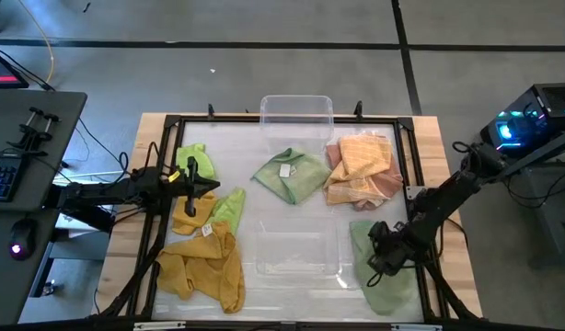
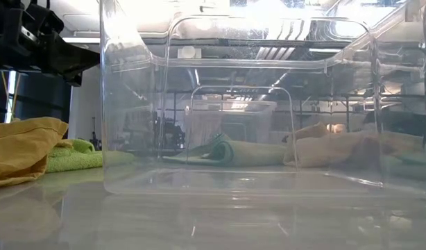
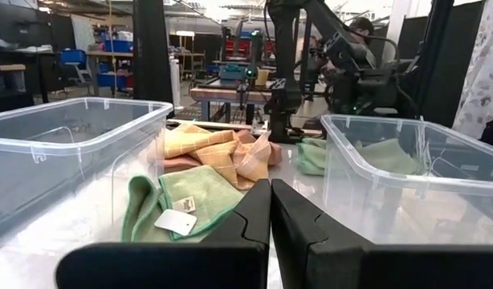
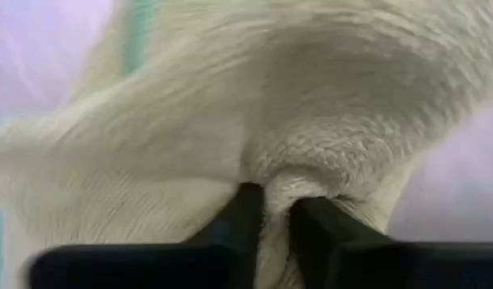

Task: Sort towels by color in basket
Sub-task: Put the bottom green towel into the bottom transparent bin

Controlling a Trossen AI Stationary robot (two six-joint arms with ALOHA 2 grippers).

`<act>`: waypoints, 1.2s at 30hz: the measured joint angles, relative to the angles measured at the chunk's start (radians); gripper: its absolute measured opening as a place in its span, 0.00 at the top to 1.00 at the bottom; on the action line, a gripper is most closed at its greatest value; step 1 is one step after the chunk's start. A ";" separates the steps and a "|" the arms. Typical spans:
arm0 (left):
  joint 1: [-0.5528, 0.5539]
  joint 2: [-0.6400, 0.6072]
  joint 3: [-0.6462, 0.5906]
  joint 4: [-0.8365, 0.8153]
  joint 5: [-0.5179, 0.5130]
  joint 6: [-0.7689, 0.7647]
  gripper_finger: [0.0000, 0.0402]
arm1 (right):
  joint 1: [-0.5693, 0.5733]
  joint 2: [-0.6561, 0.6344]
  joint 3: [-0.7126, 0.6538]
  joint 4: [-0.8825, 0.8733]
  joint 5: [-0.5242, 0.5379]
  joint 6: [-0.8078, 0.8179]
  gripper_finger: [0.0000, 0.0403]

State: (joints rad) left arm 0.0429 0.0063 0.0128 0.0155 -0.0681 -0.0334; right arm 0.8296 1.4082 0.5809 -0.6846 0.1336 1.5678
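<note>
where towels point(image 1: 206, 262) lie, glossy tabletop point(image 1: 246, 211)

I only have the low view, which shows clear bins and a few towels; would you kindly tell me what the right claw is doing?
Observer: The right claw is shut on a fold of a light green towel, on the table's right side beside the nearer bin.
Operator: Thank you. And the left one?
Observer: The left claw is shut and empty, above the towels on the table's left side.
Operator: Which colours lie there?
Observer: Mustard towels, with two more green towels next to them. The peach towels lie on the right, toward the far side.
</note>
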 joint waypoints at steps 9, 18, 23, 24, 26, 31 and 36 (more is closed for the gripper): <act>0.000 0.000 0.000 0.002 0.000 0.000 1.00 | 0.081 0.011 0.121 -0.290 0.353 0.226 0.98; 0.000 0.000 0.000 0.004 0.001 0.000 1.00 | 0.103 0.009 0.502 -0.879 0.607 0.299 0.99; 0.000 0.000 0.000 0.005 0.001 0.000 1.00 | 0.089 -0.015 0.665 -0.889 0.863 0.106 0.98; 0.000 0.000 0.000 0.004 0.002 0.000 1.00 | 0.084 -0.016 0.696 -0.889 0.923 0.065 0.99; 0.000 0.000 0.000 0.005 0.003 0.000 1.00 | 0.080 -0.016 0.754 -0.888 1.031 -0.046 0.99; 0.000 0.000 0.000 0.004 0.003 0.000 1.00 | 0.081 -0.017 0.905 -0.861 1.300 -0.310 0.99; 0.000 0.000 0.000 0.004 0.003 0.000 1.00 | 0.080 -0.017 1.027 -0.694 1.366 -0.643 0.99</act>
State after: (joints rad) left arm 0.0429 0.0063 0.0128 0.0193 -0.0650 -0.0334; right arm 0.9096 1.3914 1.6079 -1.3783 1.4998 0.9245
